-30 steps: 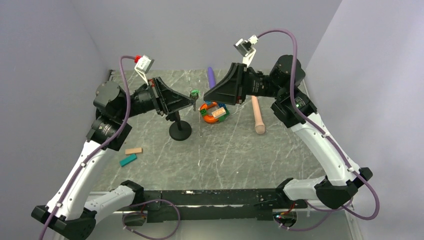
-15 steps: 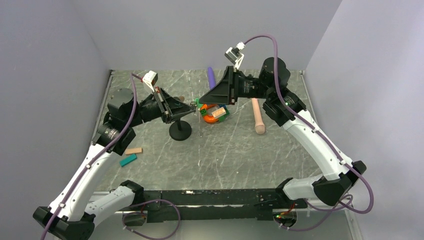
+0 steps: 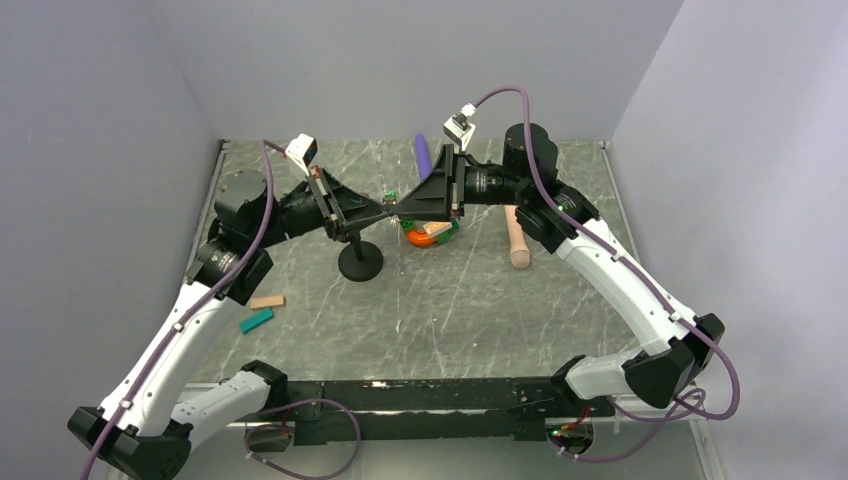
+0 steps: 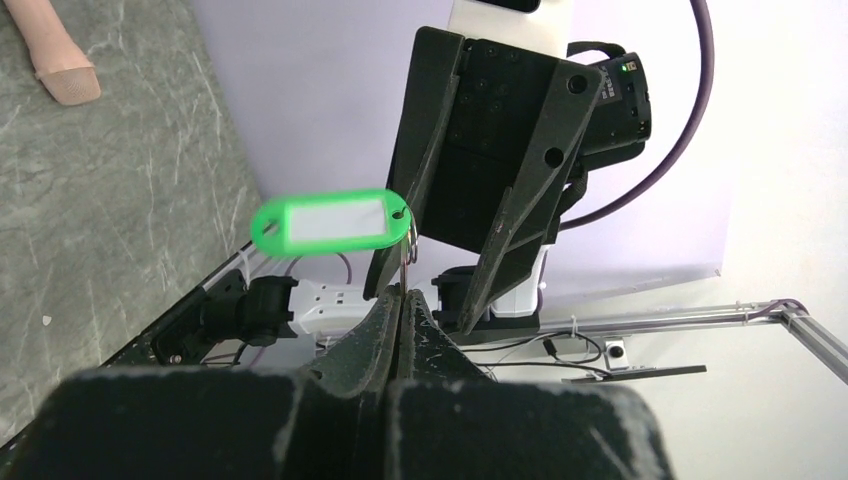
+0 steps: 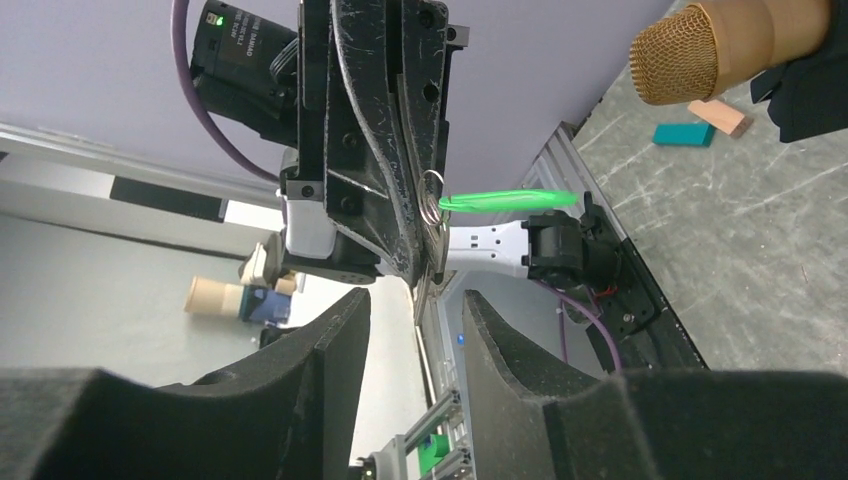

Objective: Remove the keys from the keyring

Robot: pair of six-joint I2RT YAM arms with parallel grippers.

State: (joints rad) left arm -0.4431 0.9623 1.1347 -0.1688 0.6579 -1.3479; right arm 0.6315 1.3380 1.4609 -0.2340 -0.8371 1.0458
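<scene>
My left gripper [image 3: 387,212] is shut on the thin silvery keyring [image 4: 410,236] and holds it in the air above the table. The bright-green key tag [image 4: 328,222] hangs on the ring and sticks out sideways. It also shows in the top view [image 3: 392,195] and edge-on in the right wrist view [image 5: 510,200], beside the ring [image 5: 432,200]. My right gripper [image 3: 405,208] is open. It faces the left gripper tip to tip, its fingers [image 4: 510,230] on either side of the ring, touching nothing.
A black stand on a round base [image 3: 360,262] rises just below the grippers, with a gold mesh head [image 5: 690,55]. An orange ring toy with blocks [image 3: 430,233], a purple stick [image 3: 423,152] and a wooden peg [image 3: 517,240] lie behind. Teal [image 3: 256,320] and tan [image 3: 267,301] blocks lie left.
My right gripper has swung left and down until its open fingers meet the left gripper's tip. The left gripper has turned slightly with the ring and green tag still in it.
</scene>
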